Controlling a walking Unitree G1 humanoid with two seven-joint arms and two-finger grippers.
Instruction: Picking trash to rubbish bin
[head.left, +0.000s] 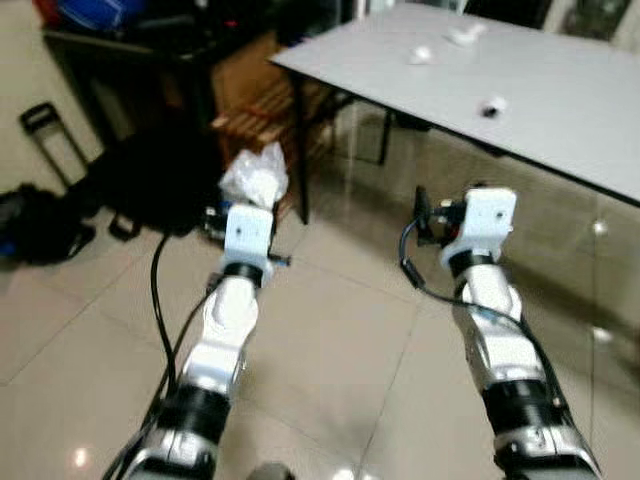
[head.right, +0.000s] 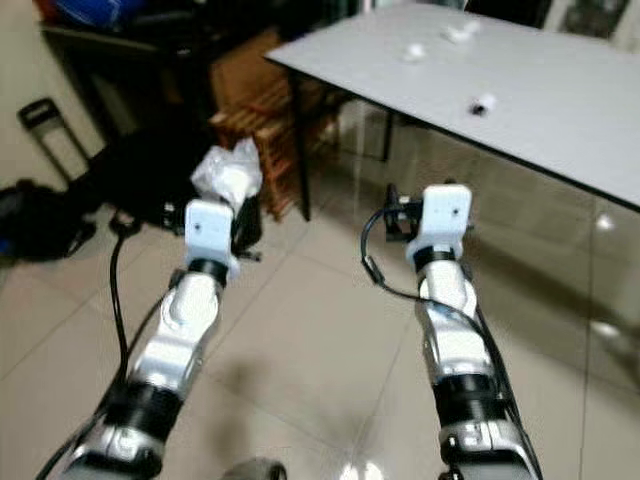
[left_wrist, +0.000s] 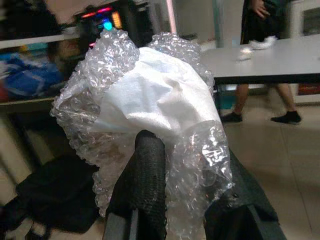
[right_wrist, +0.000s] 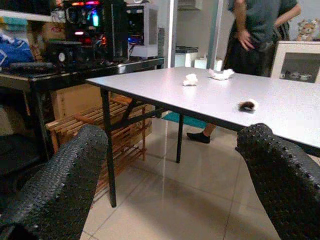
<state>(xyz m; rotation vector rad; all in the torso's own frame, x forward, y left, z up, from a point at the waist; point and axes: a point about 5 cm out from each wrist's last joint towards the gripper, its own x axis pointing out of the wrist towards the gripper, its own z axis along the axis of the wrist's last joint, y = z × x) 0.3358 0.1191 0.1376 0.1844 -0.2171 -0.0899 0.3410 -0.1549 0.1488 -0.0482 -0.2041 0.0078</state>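
Two silver arms reach forward over the tiled floor (head.left: 330, 330). The left gripper (left_wrist: 172, 200) has its black fingers (left_wrist: 145, 190) closed on a wad of bubble wrap (left_wrist: 150, 105) bundled around white paper, held up in the air ahead of the robot on the left side of the scene. The right gripper (right_wrist: 172, 165) carries nothing; its two fingers stand wide apart, pointing toward the grey surface (head.left: 540, 90) that runs across the far right. Three small bits of trash lie well apart on that surface: a white crumpled scrap (right_wrist: 190, 79) and a second white scrap (right_wrist: 221, 74) toward its far side, and a small dark-and-white piece (right_wrist: 248, 105) nearer the front edge. A person (right_wrist: 255, 30) in dark clothes stands beyond the surface. On the far left, a black bag (head.left: 150, 180) sits on the floor beside a low wooden rack (head.left: 265, 120), with a dark desk (right_wrist: 65, 75) of lit-up computer gear behind.
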